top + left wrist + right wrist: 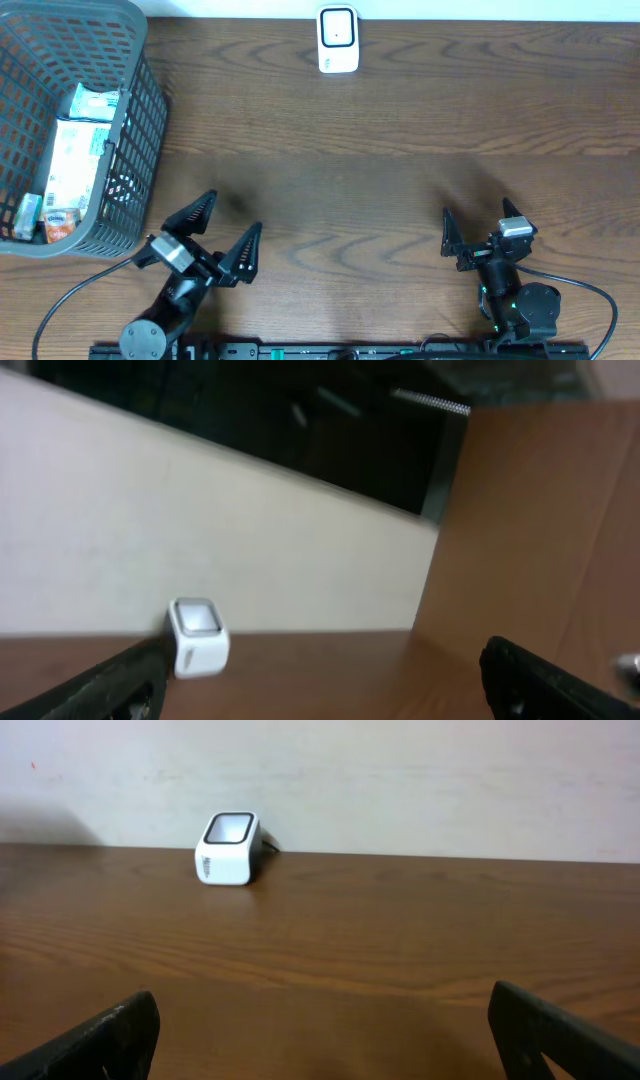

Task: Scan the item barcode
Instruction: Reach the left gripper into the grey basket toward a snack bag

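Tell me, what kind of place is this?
Likely a mock shop checkout set up for testing: a scanner and a basket of packaged goods on a wooden table.

The basket [150,110] stands on the far left part of the worktop [400,150], and its left side goes out of the overhead view. Inside it lie several packages: a long carton [75,160] in the middle, a smaller pack [95,102] behind it at the far side, and small packets [60,225] at the near side. The scanner [338,40] stands at the far edge of the worktop, about in the middle, just before the wall [400,780] and well apart from the basket. The left claw [236,210] is at the near left, just to the right of the basket's near corner. The right claw [477,208] is at the near right, well apart from the left one. From left to right, the scanner lies between the two claws, far beyond them.
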